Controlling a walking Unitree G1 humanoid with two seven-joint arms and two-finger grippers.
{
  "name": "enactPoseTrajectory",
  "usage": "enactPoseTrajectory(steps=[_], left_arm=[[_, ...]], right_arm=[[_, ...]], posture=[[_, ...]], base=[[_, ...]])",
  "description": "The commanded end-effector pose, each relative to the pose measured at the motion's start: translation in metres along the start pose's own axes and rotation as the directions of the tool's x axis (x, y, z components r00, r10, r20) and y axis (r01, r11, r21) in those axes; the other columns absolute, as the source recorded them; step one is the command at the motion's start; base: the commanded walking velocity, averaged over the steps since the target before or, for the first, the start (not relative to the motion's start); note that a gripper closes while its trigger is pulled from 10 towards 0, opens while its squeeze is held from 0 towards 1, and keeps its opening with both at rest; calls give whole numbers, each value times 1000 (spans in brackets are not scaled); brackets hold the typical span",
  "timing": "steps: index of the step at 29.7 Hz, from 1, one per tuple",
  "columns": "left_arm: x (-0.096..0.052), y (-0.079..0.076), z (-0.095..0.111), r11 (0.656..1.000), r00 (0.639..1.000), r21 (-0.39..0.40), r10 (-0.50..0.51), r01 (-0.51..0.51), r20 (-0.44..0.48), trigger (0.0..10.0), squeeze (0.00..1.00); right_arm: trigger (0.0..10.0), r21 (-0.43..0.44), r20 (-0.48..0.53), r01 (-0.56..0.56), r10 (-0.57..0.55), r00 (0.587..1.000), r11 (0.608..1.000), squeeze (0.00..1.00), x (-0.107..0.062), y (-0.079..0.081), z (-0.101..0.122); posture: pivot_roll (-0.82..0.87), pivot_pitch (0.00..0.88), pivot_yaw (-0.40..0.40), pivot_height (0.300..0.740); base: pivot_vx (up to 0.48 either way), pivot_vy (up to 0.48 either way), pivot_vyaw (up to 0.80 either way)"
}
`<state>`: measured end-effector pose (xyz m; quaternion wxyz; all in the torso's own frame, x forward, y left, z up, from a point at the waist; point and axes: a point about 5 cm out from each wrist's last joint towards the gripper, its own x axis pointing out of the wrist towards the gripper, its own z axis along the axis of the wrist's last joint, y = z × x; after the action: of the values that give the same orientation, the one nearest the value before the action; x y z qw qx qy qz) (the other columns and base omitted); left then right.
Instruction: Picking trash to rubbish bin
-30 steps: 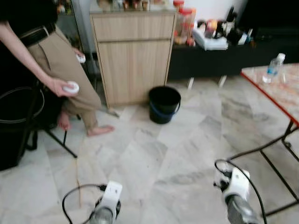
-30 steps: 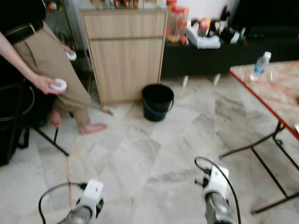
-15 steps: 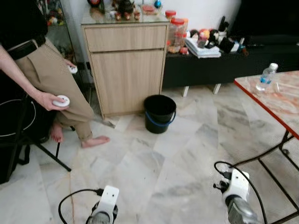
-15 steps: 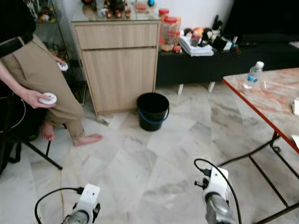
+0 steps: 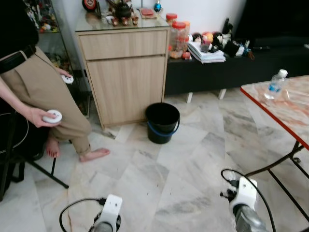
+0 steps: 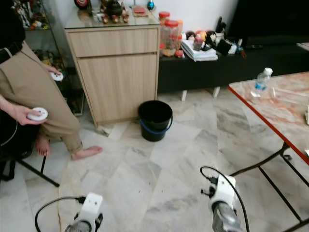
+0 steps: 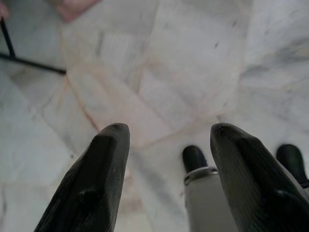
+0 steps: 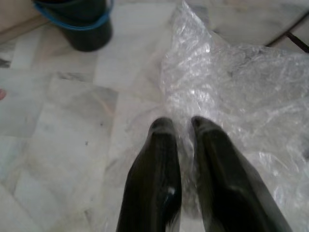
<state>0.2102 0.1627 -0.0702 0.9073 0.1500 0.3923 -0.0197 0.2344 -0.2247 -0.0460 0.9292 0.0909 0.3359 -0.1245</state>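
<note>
A black bucket with a blue band stands on the marble floor in front of a wooden cabinet; it also sits far off in the right wrist view as the bucket. My right gripper is shut on a crumpled sheet of clear plastic wrap, which bulges out past the fingers. My left gripper is open over bare floor with nothing between its fingers. Both arms hang low at the bottom of the eye views, left arm and right arm.
A person sits at the left, holding white round controllers, one bare foot on the floor. The wooden cabinet and a low black bench line the wall. A red-edged table with a water bottle stands at right on thin metal legs.
The whole view has shifted: the camera now takes in the cabinet top and more of the wall. Both arms have stayed low. The right gripper still holds the plastic.
</note>
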Motion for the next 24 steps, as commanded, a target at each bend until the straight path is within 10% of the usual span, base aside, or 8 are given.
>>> enactPoseTrajectory(steps=[1,24], left_arm=[[0,0,-3,1000,1000,-10,7,-7,-23,10000,0],[-5,1,-21,998,996,-43,40,-43,-74,10000,0]], right_arm=[[10000,10,9,4,-4,1000,1000,0,1,0,3],[10000,-12,-1,-8,8,1000,1000,0,0,-1,1]], posture=[[-3,70,-81,740],[5,128,-115,740]], base=[[334,0,0],[343,0,0]])
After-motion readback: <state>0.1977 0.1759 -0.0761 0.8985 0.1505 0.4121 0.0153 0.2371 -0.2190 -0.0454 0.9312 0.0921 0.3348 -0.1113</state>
